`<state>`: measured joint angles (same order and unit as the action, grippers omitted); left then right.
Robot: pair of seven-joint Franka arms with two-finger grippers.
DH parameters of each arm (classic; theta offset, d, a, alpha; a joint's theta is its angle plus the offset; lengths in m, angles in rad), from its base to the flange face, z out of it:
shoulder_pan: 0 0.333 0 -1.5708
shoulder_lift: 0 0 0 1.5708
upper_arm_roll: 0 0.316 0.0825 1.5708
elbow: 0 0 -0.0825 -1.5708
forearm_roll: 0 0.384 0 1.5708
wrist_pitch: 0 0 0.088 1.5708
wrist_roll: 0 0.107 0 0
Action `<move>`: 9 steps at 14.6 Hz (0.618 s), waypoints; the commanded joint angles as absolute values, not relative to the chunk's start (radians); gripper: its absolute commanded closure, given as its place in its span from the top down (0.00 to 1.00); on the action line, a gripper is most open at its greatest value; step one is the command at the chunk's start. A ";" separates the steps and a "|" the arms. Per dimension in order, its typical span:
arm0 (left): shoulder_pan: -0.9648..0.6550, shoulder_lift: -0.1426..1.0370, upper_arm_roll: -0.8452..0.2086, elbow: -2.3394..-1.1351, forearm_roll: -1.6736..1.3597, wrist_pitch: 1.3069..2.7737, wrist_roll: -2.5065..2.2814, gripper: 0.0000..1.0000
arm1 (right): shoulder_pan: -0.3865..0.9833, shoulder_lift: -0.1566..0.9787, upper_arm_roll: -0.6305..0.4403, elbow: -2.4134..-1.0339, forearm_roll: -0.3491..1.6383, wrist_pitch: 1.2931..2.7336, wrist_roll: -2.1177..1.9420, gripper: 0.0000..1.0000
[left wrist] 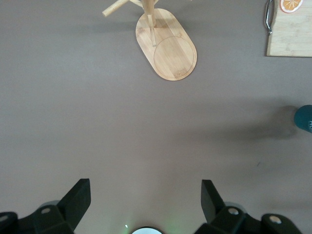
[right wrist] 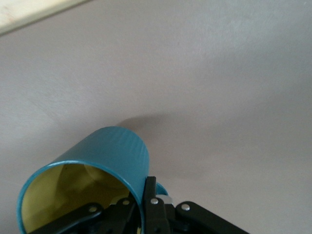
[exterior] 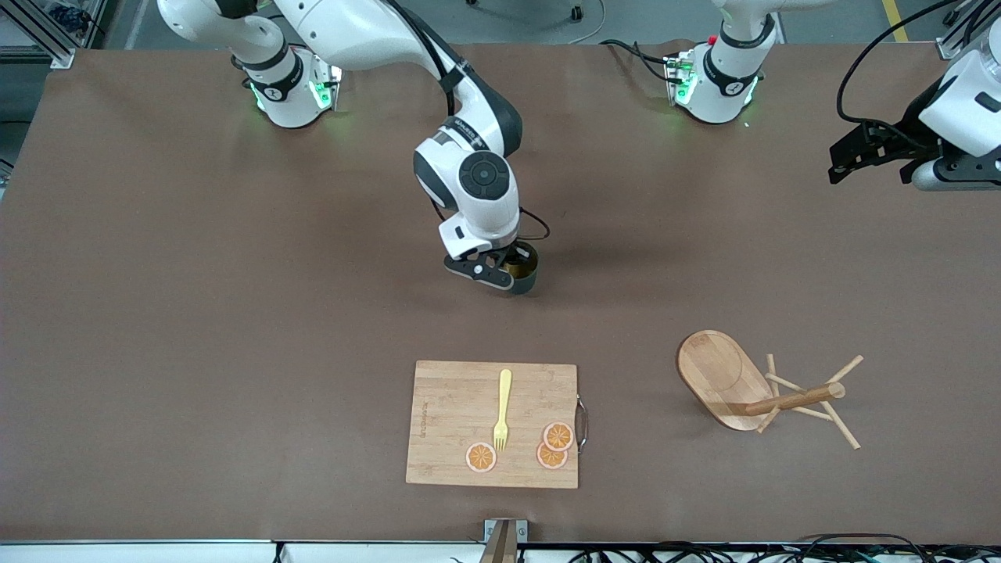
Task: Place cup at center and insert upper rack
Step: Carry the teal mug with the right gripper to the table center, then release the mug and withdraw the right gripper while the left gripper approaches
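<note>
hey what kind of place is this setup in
Probably a robotics lab: two Franka arms bolted to a brown table, with staged kitchen props, a cup in the right gripper, and an upright mug tree.

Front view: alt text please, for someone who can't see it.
The right gripper grips the cup by its rim at the table's middle. The rack stands upright toward the left arm's end, beside a cutting board; the left gripper waits, open.
</note>
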<state>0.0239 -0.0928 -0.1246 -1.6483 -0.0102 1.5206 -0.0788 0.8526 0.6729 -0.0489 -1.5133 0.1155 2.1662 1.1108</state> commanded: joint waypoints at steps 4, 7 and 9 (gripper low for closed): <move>0.015 -0.063 -0.135 -1.631 -0.075 1.522 -0.139 1.00 | 0.874 0.724 -0.060 -1.500 0.103 2.216 1.137 0.32; -0.020 -0.052 -0.161 -1.637 -0.077 1.548 -0.214 1.00 | 0.873 0.724 -0.061 -1.496 0.101 2.215 1.132 1.00; -0.046 -0.006 -0.248 -1.632 -0.072 1.587 -0.350 1.00 | 0.867 0.707 -0.061 -1.490 0.103 2.201 1.120 1.00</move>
